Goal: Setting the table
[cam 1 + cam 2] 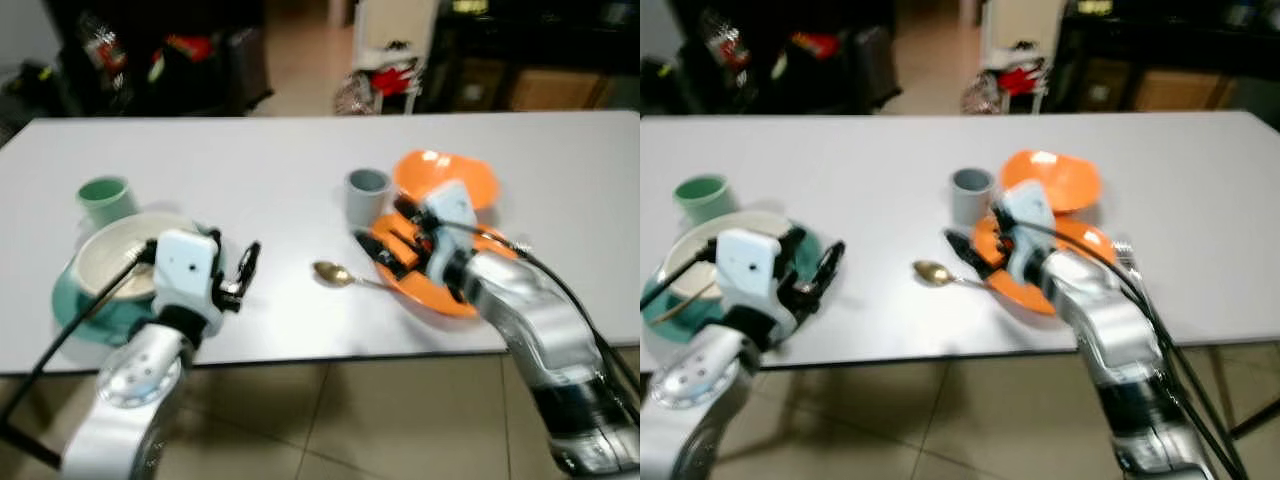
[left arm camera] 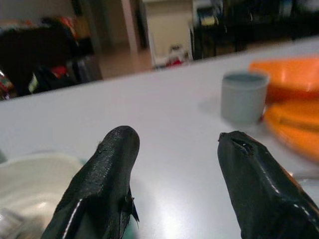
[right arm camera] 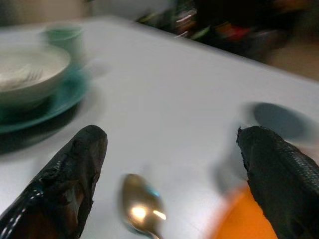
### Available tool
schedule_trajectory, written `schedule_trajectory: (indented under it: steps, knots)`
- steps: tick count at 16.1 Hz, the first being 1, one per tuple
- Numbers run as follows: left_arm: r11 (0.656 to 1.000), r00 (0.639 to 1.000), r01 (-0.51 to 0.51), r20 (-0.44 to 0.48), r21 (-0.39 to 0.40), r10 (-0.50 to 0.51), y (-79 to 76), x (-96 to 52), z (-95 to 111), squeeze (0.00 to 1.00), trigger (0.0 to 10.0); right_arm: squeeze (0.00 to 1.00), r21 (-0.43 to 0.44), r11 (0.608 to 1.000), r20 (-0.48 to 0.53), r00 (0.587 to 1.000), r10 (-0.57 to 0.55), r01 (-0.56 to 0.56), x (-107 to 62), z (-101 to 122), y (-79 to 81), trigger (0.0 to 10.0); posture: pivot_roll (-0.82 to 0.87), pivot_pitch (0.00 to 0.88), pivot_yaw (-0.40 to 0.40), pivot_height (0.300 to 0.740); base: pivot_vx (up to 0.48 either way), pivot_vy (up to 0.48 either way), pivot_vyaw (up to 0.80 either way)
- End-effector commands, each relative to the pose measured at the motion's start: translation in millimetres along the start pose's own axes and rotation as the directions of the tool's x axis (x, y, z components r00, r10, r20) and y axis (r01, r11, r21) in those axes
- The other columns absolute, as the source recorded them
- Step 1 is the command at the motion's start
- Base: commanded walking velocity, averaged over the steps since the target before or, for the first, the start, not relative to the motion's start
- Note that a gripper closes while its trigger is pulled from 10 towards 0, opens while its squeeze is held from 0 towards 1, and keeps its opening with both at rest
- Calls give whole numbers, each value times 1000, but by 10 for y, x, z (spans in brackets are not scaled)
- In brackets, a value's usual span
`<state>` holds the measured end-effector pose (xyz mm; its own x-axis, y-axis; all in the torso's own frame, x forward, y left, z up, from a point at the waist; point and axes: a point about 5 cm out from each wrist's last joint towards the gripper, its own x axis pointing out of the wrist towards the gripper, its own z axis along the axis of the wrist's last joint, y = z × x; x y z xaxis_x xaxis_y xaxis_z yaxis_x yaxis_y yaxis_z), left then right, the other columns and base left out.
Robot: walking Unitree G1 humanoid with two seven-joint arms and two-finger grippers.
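On the white table (image 1: 280,170) a gold spoon (image 1: 335,273) lies left of an orange plate (image 1: 440,290). Behind them stand a grey cup (image 1: 367,195) and an orange bowl (image 1: 450,178). My right gripper (image 1: 380,228) hovers open over the plate's left edge, and the spoon (image 3: 142,206) lies on the table below and between its fingers. At the left, a white bowl (image 1: 110,255) holding a utensil sits on a teal plate (image 1: 70,305), with a green cup (image 1: 105,198) behind. My left gripper (image 1: 243,268) is open and empty just right of that bowl, pointing toward the grey cup (image 2: 242,97).
Dark furniture, bags and a red object (image 1: 395,78) stand beyond the table's far edge. Tiled floor (image 1: 350,420) lies below the near edge. A black cable (image 1: 80,320) runs from my left arm across the teal plate.
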<state>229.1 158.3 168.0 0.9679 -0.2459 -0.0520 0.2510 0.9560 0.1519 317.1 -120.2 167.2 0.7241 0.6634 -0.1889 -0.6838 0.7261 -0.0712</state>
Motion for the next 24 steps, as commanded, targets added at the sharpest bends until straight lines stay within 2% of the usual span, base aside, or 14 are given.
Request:
schedule_trajectory:
  steps: [1, 4, 6, 7, 8, 11, 12, 13, 14, 16, 19, 24]
  knots:
    - [999, 999, 44, 1, 12, -44, -2, -18, 37, 0, 10000, 1000, -11, 999, -53, 998, 43, -44, 31, -61, -70, 10000, -29, 0, 10, 740, 0, 0, 0]
    - [977, 978, 206, -22, 61, -205, -11, -50, 105, 0, 10000, 1000, -74, 987, -166, 978, 129, -143, 226, -14, -281, 10000, -16, 31, 31, 740, 0, 0, 0]
    - [937, 939, 342, -61, 77, -338, -22, -67, 172, 0, 10000, 1000, -118, 973, -305, 940, 155, -199, 361, 54, -413, 10000, -3, 66, 46, 740, 0, 0, 0]
    - [917, 920, 390, -85, 81, -384, -25, -80, 184, 0, 10000, 557, -136, 966, -357, 921, 158, -219, 391, 64, -448, 10000, 1, 72, 52, 740, 0, 0, 0]
    - [903, 905, 422, -99, 80, -414, -29, -93, 187, 0, 10000, 0, -138, 961, -394, 904, 167, -238, 405, 57, -464, 10000, 2, 85, 59, 740, 0, 0, 0]
    - [869, 868, 488, -142, 77, -475, -27, -130, 180, 0, 10000, 0, -151, 940, -514, 837, 189, -305, 400, -30, -514, 10000, 9, 91, 68, 740, 0, 0, 0]
    - [861, 860, 502, -150, 75, -488, -30, -129, 186, 0, 10000, 0, -161, 933, -540, 820, 189, -321, 397, -58, -524, 9725, 10, 91, 68, 740, 0, 0, 0]
    - [853, 850, 517, -157, 72, -502, -34, -127, 194, 0, 10000, 0, -167, 929, -557, 809, 187, -330, 407, -80, -523, 3725, 6, 95, 72, 740, 0, 0, 0]
    - [843, 839, 534, -165, 70, -518, -42, -129, 195, 0, 10000, 0, -197, 919, -586, 793, 169, -341, 418, -112, -523, 0, 6, 94, 74, 740, 0, 0, 0]
    - [833, 829, 550, -171, 67, -533, -51, -133, 199, 0, 10000, 0, -244, 904, -614, 778, 136, -350, 433, -133, -523, 0, 6, 98, 78, 740, 0, 0, 0]
    - [824, 819, 562, -179, 67, -544, -41, -135, 208, 0, 10000, 0, -272, 898, -620, 776, 112, -347, 470, -116, -514, 0, 10, 101, 81, 740, 0, 0, 0]
    - [810, 802, 584, -191, 52, -565, -64, -171, 197, 0, 10000, 0, -239, 921, -622, 777, 98, -307, 475, -114, -526, 0, 16, 103, 73, 740, 0, 0, 0]
